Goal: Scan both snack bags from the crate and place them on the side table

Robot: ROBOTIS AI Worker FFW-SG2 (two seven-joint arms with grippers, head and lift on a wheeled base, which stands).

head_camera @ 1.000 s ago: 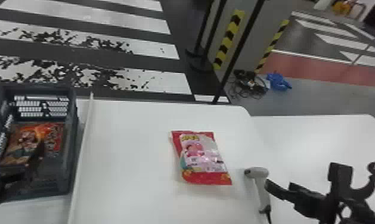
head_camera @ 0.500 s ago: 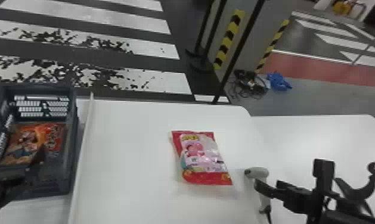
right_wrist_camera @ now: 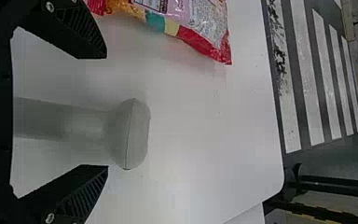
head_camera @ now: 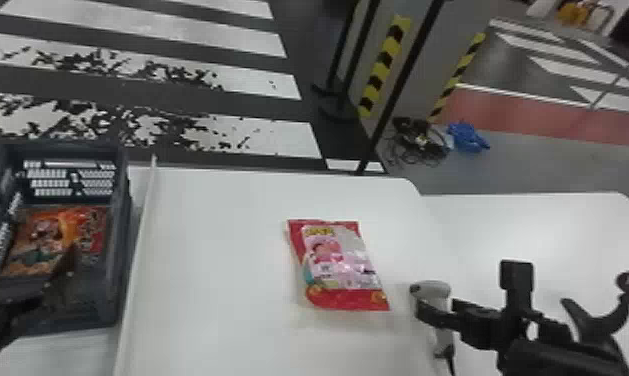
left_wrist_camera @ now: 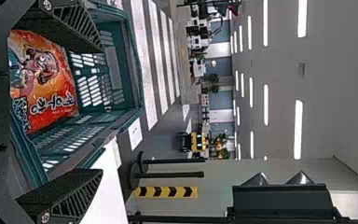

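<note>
Scanner (head_camera: 430, 289): on the counter (head_camera: 218, 280), well right of the crate (head_camera: 124, 215). Judged next to be gripped; could be spun or tipped if one side is touched first.
Right gripper (right_wrist_camera: 106, 112): well right of the crate, jaws wide, handle lying between them, nothing held. If closed off-centre, a weak grip could be had and the beam sent off the label.
Cord (head_camera: 451, 364): well right of the crate, at the handle's end. Could be snagged on lift, scanner twisted in the grip.
Red snack bag (head_camera: 340, 260): flat on the counter, right of the crate, clear of its wall. Could be shoved by a wide scanner swing; code may be missed through glare or creased film. Whether it has been scanned cannot be told.
Left gripper (left_wrist_camera: 101, 111): at the crate, jaws wide, empty. Crate wall could be bumped if lowered carelessly.
Orange snack bag (head_camera: 53, 240): inside the crate, low down. Soft film could be pinched at one edge only, then dropped or dragged on the rim.
Right-hand counter (head_camera: 553, 225): far right of the crate, probably the side table. Long carry needed; bag could be lost on the way if thinly held.
</note>
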